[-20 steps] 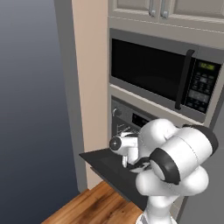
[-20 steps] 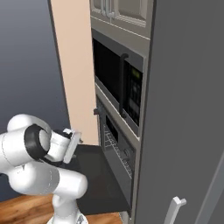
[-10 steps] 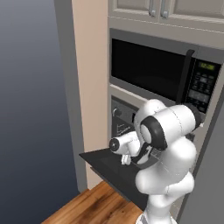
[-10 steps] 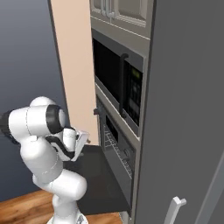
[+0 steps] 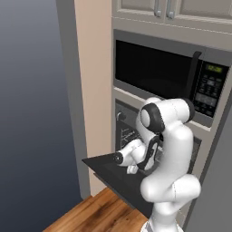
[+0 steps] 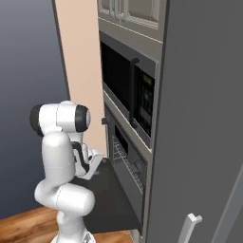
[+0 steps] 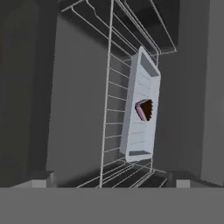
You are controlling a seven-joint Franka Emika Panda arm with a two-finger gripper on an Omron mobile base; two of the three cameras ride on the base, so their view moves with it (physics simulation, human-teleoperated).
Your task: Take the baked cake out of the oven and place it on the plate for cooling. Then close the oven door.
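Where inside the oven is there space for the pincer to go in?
The wire rack is bare beside the pale tray, out to the oven wall. It is crowded at the tray, where the cake slice sits, close to the other wall.

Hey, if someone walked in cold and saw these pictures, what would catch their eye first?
Probably the bulky white robot arm leaning over the dark oven door, which lies folded down flat below the black microwave. In the hand view, a slice of dark cake sits on a pale grey tray resting on the wire oven rack.
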